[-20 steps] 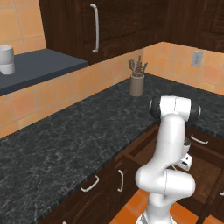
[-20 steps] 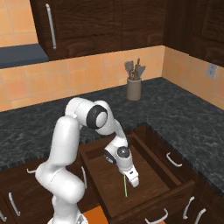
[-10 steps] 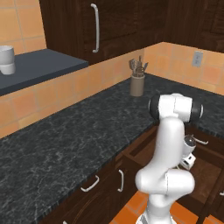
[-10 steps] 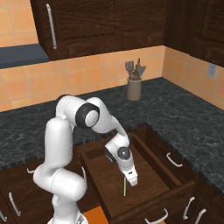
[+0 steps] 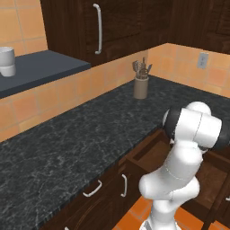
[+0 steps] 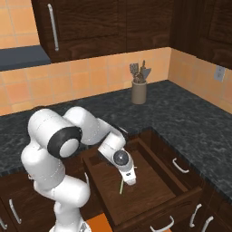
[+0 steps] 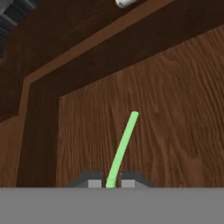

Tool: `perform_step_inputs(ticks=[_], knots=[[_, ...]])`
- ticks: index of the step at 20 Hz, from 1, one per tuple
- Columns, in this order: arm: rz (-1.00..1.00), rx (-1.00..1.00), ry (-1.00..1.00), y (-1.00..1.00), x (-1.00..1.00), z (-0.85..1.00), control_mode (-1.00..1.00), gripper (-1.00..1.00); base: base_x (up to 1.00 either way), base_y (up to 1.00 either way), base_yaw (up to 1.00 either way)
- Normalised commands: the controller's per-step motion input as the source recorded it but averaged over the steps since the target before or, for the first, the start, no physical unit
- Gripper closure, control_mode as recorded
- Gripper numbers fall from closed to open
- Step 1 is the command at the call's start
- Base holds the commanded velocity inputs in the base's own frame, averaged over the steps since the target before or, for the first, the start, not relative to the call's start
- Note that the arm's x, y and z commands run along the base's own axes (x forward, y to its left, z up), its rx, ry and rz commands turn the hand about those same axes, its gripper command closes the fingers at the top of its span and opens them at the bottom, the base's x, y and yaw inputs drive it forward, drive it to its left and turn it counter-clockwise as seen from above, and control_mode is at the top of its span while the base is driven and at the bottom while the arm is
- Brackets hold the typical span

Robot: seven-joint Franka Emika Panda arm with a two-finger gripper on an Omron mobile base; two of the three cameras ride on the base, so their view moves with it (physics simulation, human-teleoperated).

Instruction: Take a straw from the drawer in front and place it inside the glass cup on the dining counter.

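The thin light-green straw (image 7: 122, 146) is pinched between the two small dark finger tips of the gripper (image 7: 111, 183) in the hand view: its near end sits in the narrow slot between the tips, and the rest runs away from them, slanting up and a little right over the brown wood grain of the drawer floor. The jaws stand nearly together, closed on the straw.

In the right base view the white arm bends down into the pulled-out shallow dark-brown wooden drawer (image 6: 149, 181), and the gripper (image 6: 128, 178) hangs inside it, above the floor. The straw (image 6: 121, 186) hangs from the fingers, pointing down and slightly left toward the drawer bottom; whether its lower end touches the wood I cannot tell.

The drawer's front panel carries a small curved silver handle (image 6: 162, 225). Behind the drawer lies the black speckled granite counter (image 6: 190, 122), with a brown utensil holder (image 6: 138, 92) standing near the tiled wall.

In the left base view the open drawer (image 5: 150, 152) shows behind the arm's white body.
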Motion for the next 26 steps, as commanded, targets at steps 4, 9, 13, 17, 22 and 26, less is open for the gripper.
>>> perform_step_inputs(ticks=[4, 9, 13, 17, 22, 26], knots=[[0.0, 0.23, -0.27, 0.0, 0.28, 1.0, -1.0, 1.0, 0.0, 0.0, 0.0], [0.06, 0.07, 0.05, 0.0, 0.61, 1.0, -1.0, 1.0, 0.0, 0.0, 0.0], [0.17, 0.01, 0.07, 0.01, 0.27, 1.0, -1.0, 1.0, 0.0, 0.0, 0.0], [0.24, 0.0, 0.03, 0.28, -0.09, 1.0, -1.0, 1.0, 0.0, 0.0, 0.0], [0.17, 0.0, 0.2, 0.4, -0.4, 1.0, -1.0, 1.0, 0.0, 0.0, 0.0], [0.04, 0.02, 0.2, 0.63, -0.72, 0.81, -1.0, 1.0, 0.0, 0.0, 0.0]])
